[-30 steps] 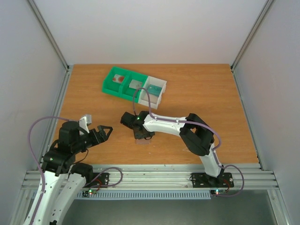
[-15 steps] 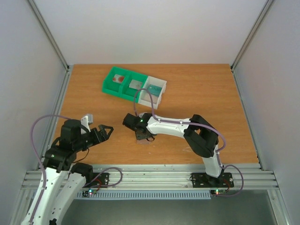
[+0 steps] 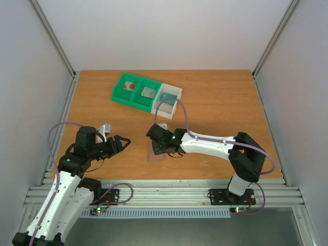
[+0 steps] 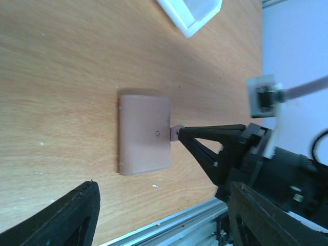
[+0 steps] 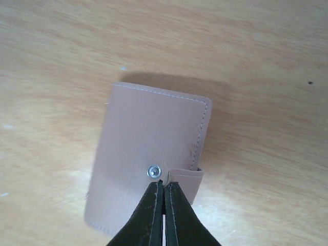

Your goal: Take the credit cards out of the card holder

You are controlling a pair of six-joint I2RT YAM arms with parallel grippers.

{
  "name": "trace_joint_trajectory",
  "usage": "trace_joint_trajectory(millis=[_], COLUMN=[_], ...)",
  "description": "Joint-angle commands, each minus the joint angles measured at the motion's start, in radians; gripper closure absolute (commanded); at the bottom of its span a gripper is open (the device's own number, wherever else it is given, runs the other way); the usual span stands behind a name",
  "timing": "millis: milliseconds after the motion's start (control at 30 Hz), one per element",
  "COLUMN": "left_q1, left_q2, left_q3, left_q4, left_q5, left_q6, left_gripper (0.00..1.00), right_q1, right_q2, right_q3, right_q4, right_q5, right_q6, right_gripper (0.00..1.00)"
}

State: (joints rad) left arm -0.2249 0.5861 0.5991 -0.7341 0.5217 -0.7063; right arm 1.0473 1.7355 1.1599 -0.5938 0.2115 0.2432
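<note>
The card holder (image 5: 148, 148) is a dusty-pink folded wallet held closed just above the wooden table (image 3: 215, 102), also seen as the card holder (image 3: 155, 154) and the card holder (image 4: 143, 134). Its strap tab (image 5: 185, 179) is off the metal stud (image 5: 153, 171). My right gripper (image 5: 164, 183) is shut on the tab's end, seen too as the right gripper (image 3: 158, 149) and the right gripper (image 4: 180, 132). My left gripper (image 3: 121, 143) hovers open to the holder's left, jaws wide (image 4: 163, 187). A red-patched credit card (image 3: 130, 86) and a grey card (image 3: 148, 92) lie in the tray.
A green-and-white three-compartment tray (image 3: 119, 96) stands at the back left; its white corner (image 4: 190, 15) shows in the left wrist view. The metal rail (image 3: 169, 188) runs along the near table edge, close to the holder. White walls enclose the table.
The right gripper has closed on the holder's strap tab while its arm swung rightward. The left arm has moved right, toward the holder, with its jaws a little narrower.
</note>
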Motion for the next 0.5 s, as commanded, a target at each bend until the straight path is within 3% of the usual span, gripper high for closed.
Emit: trace_joint_trajectory(millis=[0, 467], left_q1=[-0.003, -0.005], left_q2=[0.038, 0.194], left_q3=[-0.058, -0.176], left_q4=[0.197, 0.367], left_q5=[0.115, 0.151], left_q6=[-0.064, -0.051], left_gripper=[0.31, 0.31], right_q1=[0.0, 0.0], right_q2=[-0.115, -0.212], right_q3=[-0.047, -0.124], right_q4=[0.151, 0.314], right_q5=[-0.102, -0.26], right_q6=[-0.016, 0.005], right_gripper=[0.99, 0.99])
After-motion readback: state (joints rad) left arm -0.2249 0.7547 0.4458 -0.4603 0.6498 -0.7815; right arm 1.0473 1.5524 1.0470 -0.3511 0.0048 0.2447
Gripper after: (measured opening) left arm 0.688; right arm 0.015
